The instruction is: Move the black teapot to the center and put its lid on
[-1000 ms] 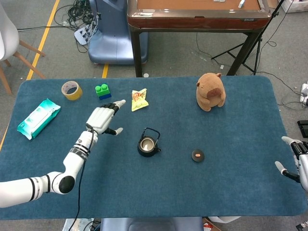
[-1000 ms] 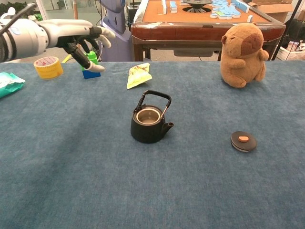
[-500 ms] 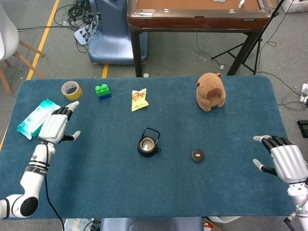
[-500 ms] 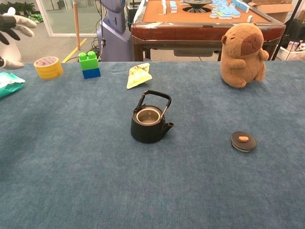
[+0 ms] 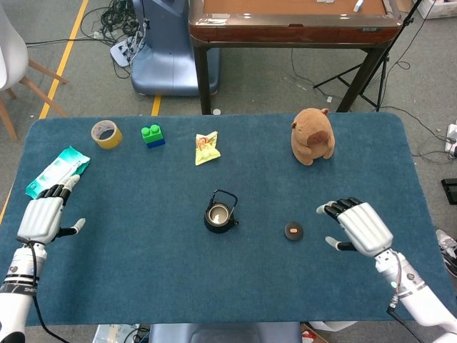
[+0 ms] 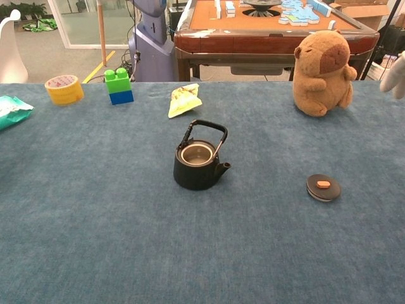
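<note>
The black teapot (image 5: 219, 213) (image 6: 199, 164) stands upright near the middle of the blue table, its mouth uncovered and its handle raised. Its flat black lid (image 5: 293, 231) (image 6: 323, 187), with an orange knob, lies on the cloth to the teapot's right. My right hand (image 5: 359, 226) hovers open just right of the lid, fingers spread and holding nothing; only a fingertip of the right hand (image 6: 397, 71) shows at the chest view's right edge. My left hand (image 5: 44, 218) is open at the table's left edge, far from the teapot.
A brown plush capybara (image 5: 313, 135) sits at the back right. At the back left are a yellow snack packet (image 5: 206, 147), a green-and-blue block (image 5: 152, 134), a yellow tape roll (image 5: 106, 133) and a teal wipes pack (image 5: 57, 169). A wooden table (image 5: 293, 21) stands beyond.
My left hand has drawn back from near the green-and-blue block to the table's left edge. My right hand has come in from the right edge to just right of the lid.
</note>
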{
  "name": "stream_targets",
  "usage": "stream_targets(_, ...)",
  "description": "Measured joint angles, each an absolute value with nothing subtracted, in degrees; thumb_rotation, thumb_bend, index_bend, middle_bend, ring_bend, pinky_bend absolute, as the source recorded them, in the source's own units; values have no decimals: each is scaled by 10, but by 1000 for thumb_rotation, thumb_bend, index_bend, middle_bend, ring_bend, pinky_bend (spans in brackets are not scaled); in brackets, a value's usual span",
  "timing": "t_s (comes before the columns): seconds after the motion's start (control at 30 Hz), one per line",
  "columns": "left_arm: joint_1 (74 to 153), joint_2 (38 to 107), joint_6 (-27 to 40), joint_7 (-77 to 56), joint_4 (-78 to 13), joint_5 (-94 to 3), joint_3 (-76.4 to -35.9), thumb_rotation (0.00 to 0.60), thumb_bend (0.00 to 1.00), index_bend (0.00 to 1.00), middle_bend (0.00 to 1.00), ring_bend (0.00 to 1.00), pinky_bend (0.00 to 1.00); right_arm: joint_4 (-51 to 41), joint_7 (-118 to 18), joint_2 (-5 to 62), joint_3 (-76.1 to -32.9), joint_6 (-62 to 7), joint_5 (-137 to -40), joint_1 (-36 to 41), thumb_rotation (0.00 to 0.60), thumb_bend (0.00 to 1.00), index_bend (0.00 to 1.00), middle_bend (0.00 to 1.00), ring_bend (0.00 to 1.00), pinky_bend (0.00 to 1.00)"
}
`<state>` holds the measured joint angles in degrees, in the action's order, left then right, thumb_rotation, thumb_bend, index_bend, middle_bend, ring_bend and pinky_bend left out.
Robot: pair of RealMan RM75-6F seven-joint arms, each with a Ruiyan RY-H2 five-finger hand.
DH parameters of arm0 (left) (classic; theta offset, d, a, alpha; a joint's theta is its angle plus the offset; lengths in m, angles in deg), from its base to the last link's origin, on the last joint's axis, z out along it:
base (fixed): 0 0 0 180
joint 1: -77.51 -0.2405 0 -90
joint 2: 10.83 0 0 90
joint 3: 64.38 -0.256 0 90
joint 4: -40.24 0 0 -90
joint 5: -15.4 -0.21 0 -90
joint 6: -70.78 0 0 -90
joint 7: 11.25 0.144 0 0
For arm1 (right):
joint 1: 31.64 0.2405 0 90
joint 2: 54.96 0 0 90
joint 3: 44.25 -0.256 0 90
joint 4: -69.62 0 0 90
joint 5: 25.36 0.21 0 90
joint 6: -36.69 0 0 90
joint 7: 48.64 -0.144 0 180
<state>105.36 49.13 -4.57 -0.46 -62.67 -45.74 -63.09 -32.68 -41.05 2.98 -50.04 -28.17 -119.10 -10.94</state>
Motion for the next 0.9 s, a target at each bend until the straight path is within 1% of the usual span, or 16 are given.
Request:
stream_targets(0.1, 1039, 484, -49, -10, -630, -461, -631, 600, 250, 78, 122, 143, 169, -322, -405, 43, -499, -252, -1191, -87, 600, 165, 343, 310, 256, 373)
stream_targets(0.2, 1028, 478, -48, -14, -634, -464, -630, 600, 250, 78, 122, 142, 169, -317, -398, 53, -497, -221, -1183, -71, 600, 164, 343, 257, 194, 323)
stream_targets(0.37, 1015, 472, -42, -24, -640, -467, -625, 600, 250, 78, 122, 142, 169, -298, -365, 80, -491, -183, -1159, -48, 600, 165, 343, 229, 142, 285)
stream_targets(0.6, 1001, 471, -30, -41, -638, -472, -617, 600, 250, 78, 122, 142, 169, -247, -314, 132, -484, -174, -1130, -39, 600, 165, 343, 227, 116, 263)
stream_targets(0.9, 991, 471, -22, -44, -638, -478, -606, 600, 249, 78, 122, 143, 169, -186, -266, 189, -479, -151, -1096, -18, 600, 165, 342, 227, 116, 262)
